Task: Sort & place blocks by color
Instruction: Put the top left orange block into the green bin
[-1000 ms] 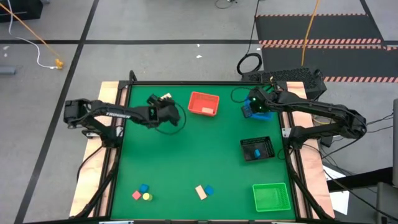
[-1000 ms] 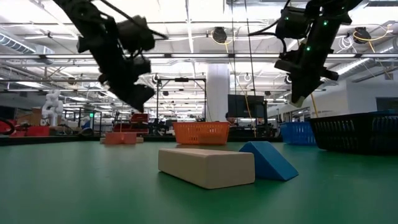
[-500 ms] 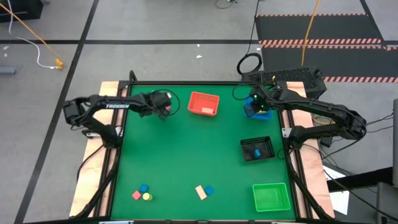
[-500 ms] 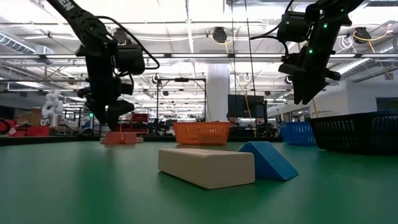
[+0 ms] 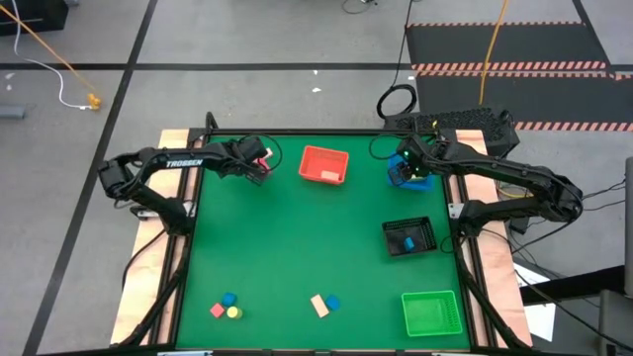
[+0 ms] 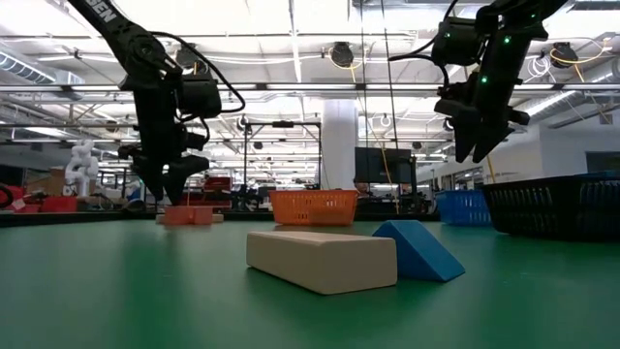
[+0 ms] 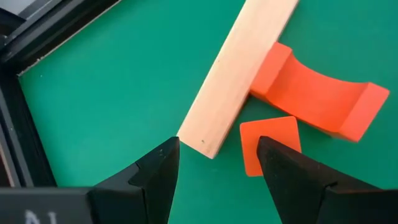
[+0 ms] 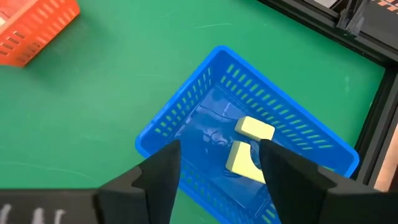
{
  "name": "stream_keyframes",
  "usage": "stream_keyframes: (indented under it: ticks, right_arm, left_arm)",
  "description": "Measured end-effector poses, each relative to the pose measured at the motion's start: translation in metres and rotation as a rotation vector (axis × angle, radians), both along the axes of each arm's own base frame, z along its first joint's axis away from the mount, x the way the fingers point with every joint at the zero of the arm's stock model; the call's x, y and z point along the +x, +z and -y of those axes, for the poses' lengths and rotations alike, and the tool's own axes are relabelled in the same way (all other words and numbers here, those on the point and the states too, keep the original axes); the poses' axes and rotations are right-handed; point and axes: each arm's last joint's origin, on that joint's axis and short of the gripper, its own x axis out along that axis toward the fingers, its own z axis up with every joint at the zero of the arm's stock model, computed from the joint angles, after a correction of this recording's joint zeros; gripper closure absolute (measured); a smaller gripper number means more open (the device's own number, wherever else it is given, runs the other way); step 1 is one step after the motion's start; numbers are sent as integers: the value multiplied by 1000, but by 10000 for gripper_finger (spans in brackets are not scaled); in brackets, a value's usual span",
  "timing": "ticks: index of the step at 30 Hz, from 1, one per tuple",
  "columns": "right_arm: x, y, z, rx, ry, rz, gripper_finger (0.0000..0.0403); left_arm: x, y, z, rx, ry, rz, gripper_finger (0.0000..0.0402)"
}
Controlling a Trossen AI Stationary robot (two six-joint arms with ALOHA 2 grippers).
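Observation:
At the table's far left lie a pale wood bar point(image 7: 239, 74), a red arch point(image 7: 320, 93) and a flat red square block point(image 7: 270, 144). My left gripper point(image 7: 217, 155) hangs open just above them, fingers astride the bar's near end and the red square, touching nothing. In the low view it point(image 6: 170, 192) stands above the red blocks point(image 6: 189, 215). My right gripper point(image 8: 219, 155) is open above the blue tray point(image 8: 186, 118), where two yellow blocks point(image 8: 249, 146) lie on the bottom.
A red tray point(image 5: 323, 164) stands at the far middle, and a black tray point(image 5: 408, 237) with a blue block at the right. A green tray point(image 5: 431, 312) is near right. Loose blocks lie near the front: blue, pink and yellow point(image 5: 227, 307), and wood with blue point(image 5: 323, 304).
My left gripper has gone toward the table's far left corner and come down over the wood bar and red blocks. My right gripper has opened above the blue tray, staying almost in place.

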Motion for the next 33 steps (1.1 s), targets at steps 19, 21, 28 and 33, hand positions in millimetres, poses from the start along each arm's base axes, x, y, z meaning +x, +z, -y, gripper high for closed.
stream_keyframes:
  ticks: [19,21,28,33]
  right_arm:
    - [1,0,0,-10,22,-3,193]
    - [1,1,1,-13,24,1,193]
    - [1,1,1,-14,24,2,193]
    - [1,1,1,-14,24,3,193]
  left_arm:
    - [14,12,30,19,-47,144,178]
    - [13,8,32,19,-46,150,178]
    - [9,-6,34,35,-5,197,178]
    - [1,-21,37,42,13,225,179]
